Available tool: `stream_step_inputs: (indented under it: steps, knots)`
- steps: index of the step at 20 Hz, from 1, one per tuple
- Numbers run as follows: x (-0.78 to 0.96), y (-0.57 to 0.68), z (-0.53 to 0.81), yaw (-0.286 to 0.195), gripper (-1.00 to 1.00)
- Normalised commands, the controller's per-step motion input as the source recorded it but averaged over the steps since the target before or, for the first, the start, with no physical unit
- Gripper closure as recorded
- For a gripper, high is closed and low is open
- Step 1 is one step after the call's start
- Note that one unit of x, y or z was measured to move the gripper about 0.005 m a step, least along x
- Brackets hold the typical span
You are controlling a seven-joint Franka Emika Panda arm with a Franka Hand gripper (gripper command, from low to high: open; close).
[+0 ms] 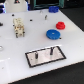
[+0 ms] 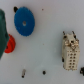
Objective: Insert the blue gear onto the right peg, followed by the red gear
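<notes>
Claw fingers are not showing clearly in either view, so I cannot tell whether they are standing apart or together. Only a dark teal shape (image 2: 2,30) is crowding one edge of the wrist view, and what it belongs to cannot be told.

Just beside that shape the red gear (image 2: 11,46) is lying flat, partly hidden by it. The blue gear (image 2: 23,22) is lying flat close by, its whole toothed rim showing.

In the exterior view both gears are sitting on the white surface (image 1: 15,60) toward its far right edge. The red gear (image 1: 60,25) is lying nearer that edge, and the blue gear (image 1: 53,34) is lying just beside it on the inward side. Whether their rims are touching cannot be told.

A dark-framed plate (image 1: 45,56) is resting near the near edge, well apart from the gears, with two pegs rising from it. The right peg (image 1: 51,51) is standing bare. White surface is stretching open between the gears and the plate.

A beige block (image 1: 19,26) is sitting toward the far left corner. Small dark bits (image 1: 46,16) are lying near the far edge.
</notes>
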Motion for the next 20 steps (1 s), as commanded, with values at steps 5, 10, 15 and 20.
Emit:
stream_step_inputs:
  steps: [5,10,15,20]
  knots:
    - [-0.41,0.66,-0.17,0.0,-1.0]
    - [-0.33,0.55,-0.32,0.0,-1.0]
    - [-0.2,0.38,-0.49,0.0,-1.0]
    - [-0.09,0.21,-0.56,0.0,-1.0]
